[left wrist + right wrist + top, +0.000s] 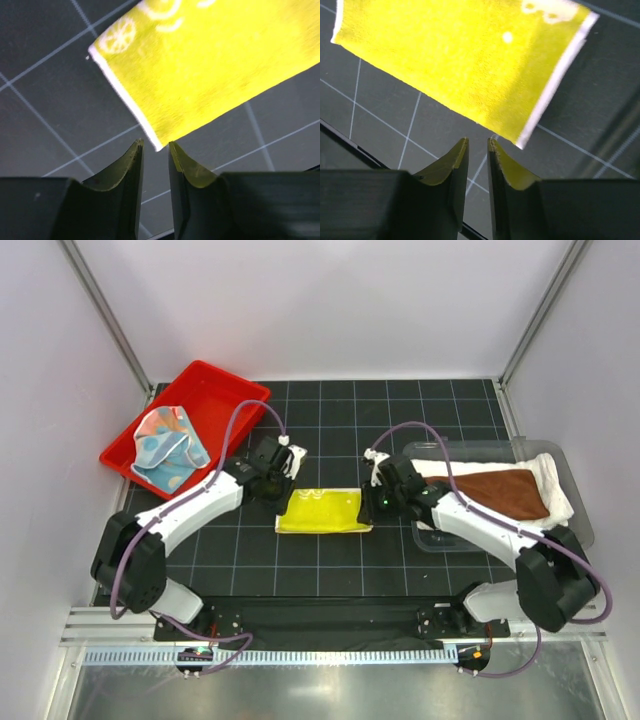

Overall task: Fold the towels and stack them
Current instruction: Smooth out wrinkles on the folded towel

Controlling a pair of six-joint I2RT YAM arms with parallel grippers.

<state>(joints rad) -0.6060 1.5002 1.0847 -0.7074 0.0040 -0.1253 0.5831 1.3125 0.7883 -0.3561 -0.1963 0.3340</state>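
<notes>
A yellow-green towel [322, 510] lies folded into a flat strip on the black grid mat, mid-table. My left gripper [276, 486] hovers at its left end, jaws open with nothing between them; in the left wrist view the towel [210, 65] has its white-edged corner just past the fingertips [135, 150]. My right gripper [379, 500] stands at the right end, also open and empty, with the towel [460, 60] lying just beyond its tips. A light-blue multicoloured towel [168, 448] sits crumpled in the red tray. A brown towel [505, 490] rests on a white towel [555, 475] in the clear bin.
The red tray [215, 385] stands at the back left, partly off the mat. The clear plastic bin [440, 538] sits at the right, beside the right arm. White walls and metal posts enclose the table on three sides.
</notes>
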